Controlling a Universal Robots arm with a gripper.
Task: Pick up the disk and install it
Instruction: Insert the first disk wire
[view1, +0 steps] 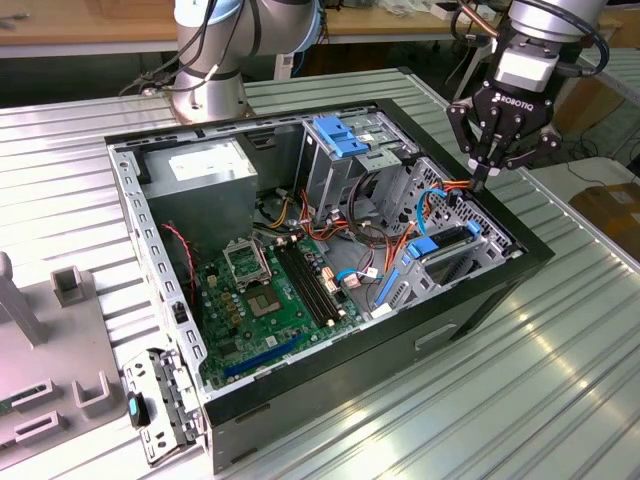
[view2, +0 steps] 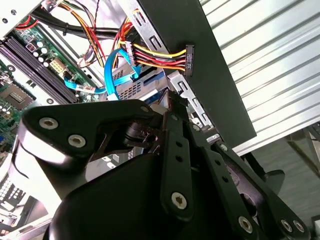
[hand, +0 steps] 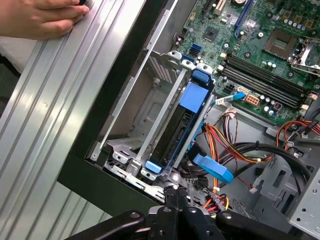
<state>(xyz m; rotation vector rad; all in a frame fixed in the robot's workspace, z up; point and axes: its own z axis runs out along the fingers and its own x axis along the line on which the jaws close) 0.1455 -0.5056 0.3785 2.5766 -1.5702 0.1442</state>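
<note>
the black jointed metal gripper hangs over the corner of the open black computer case at the exterior view's right, its fingers pressed together with nothing visible between them. in the first wrist view the flat black disk with bright blue plastic rails sits slotted in the silver perforated drive cage, near the fingertips; whether they touch it i cannot tell. a flat blue ribbon cable lies just beside it. the case rests on a ribbed silver metal table, where a person's hand also rests.
</note>
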